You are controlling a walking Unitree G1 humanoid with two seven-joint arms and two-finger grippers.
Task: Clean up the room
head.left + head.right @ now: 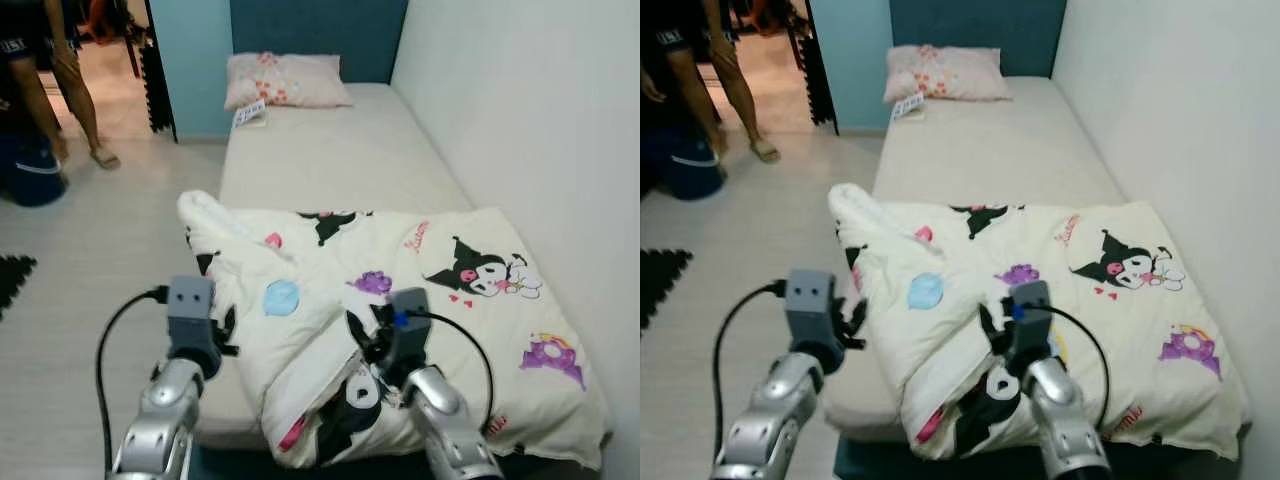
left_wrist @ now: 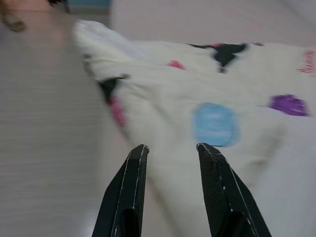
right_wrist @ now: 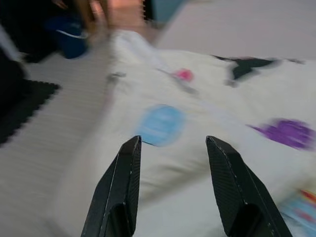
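Observation:
A cream blanket printed with cartoon figures lies rumpled and partly folded over the near end of the bed. Its left edge bunches near the bed's side. My left gripper is open and hovers just off the blanket's left edge, by a blue spot. My right gripper is also open, held over the folded middle of the blanket with nothing between its fingers. From the head views both wrists sit low at the bed's near end.
A pink-patterned pillow and a small paper item rest at the bed's head. A white wall runs along the right. A person stands at the far left near a blue bin. A black mat lies on the floor.

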